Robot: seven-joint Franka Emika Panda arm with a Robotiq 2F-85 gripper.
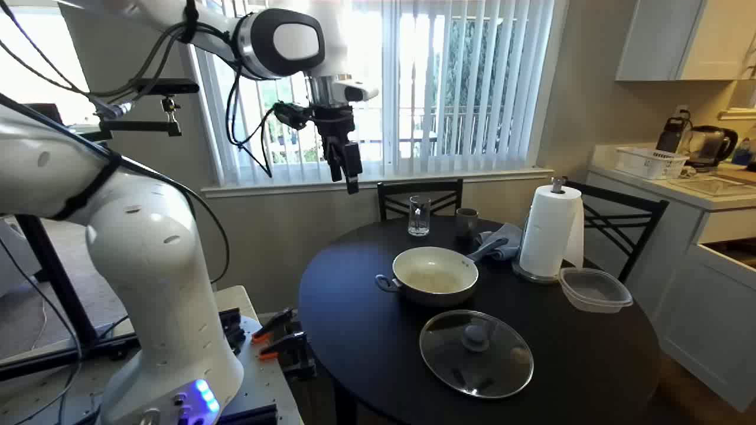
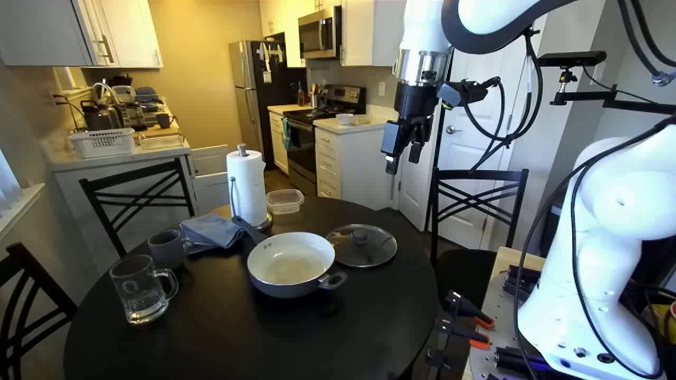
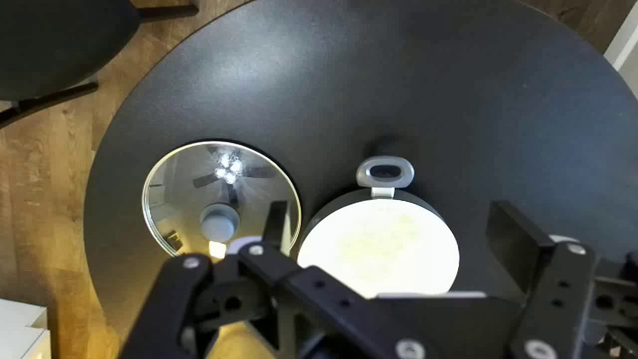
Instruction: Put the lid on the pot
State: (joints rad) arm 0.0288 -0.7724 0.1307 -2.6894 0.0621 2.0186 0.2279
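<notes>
The lid (image 1: pixel 502 363) is round clear glass with a metal rim and a grey centre knob. It lies knob up on the dark round table, beside the pot (image 1: pixel 435 277). The lid (image 2: pixel 367 253) and the pot (image 2: pixel 290 264) show in both exterior views. The pot is dark grey with a pale, empty interior, a long handle and a small loop handle. In the wrist view the lid (image 3: pixel 249 199) is left of the pot (image 3: pixel 379 239). My gripper (image 1: pixel 345 174) is open and empty, high above the table; it also shows in an exterior view (image 2: pixel 403 158) and the wrist view (image 3: pixel 391 224).
On the table (image 1: pixel 354 289) stand a paper towel roll (image 1: pixel 549 233), a clear container (image 1: pixel 593 289), a glass mug (image 1: pixel 419 216), a grey mug (image 1: pixel 466 223) and a folded cloth (image 2: pixel 211 231). The pot's long handle points toward the cloth. Chairs (image 2: pixel 475 198) surround the table.
</notes>
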